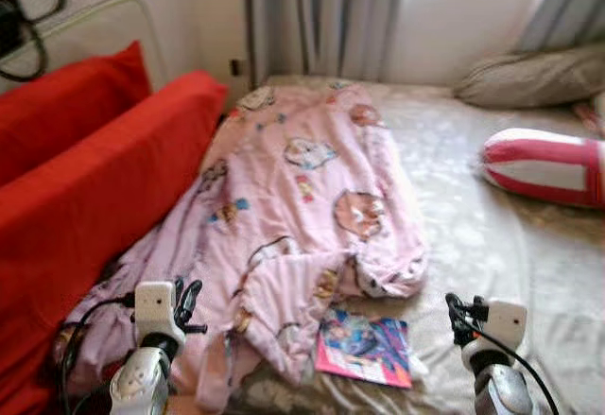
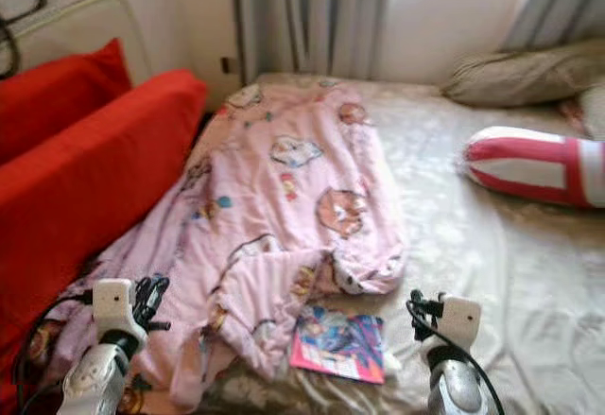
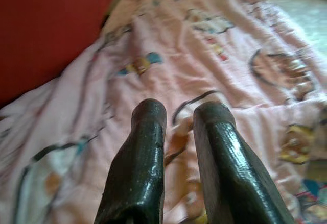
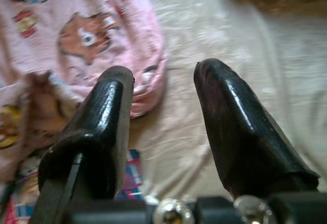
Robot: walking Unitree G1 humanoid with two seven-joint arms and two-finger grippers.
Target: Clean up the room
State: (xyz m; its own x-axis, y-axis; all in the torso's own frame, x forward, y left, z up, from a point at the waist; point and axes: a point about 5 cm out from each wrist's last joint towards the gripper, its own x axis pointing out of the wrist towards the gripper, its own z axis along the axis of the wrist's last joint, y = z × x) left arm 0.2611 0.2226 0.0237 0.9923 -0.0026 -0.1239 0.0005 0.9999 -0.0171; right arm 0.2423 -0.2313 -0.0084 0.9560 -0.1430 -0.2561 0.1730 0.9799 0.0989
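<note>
a red sofa (image 1: 85,179) hems in the bed (image 1: 510,245) beyond the left gripper (image 1: 186,303), whose fingers (image 3: 143,152) sit narrowly apart over a pink blanket (image 1: 302,198) running lengthwise away. between both grippers lies a colourful book (image 1: 364,347), flat. right gripper (image 1: 456,316), fingers wide apart, hovers over bare sheet; a striped pillow (image 1: 548,167) lies beyond.

Place: home bedroom
Evidence: bed (image 1: 492,245) with pink cartoon blanket (image 1: 302,207), pillows (image 1: 534,77) upper right, curtains (image 1: 321,18) at top
</note>
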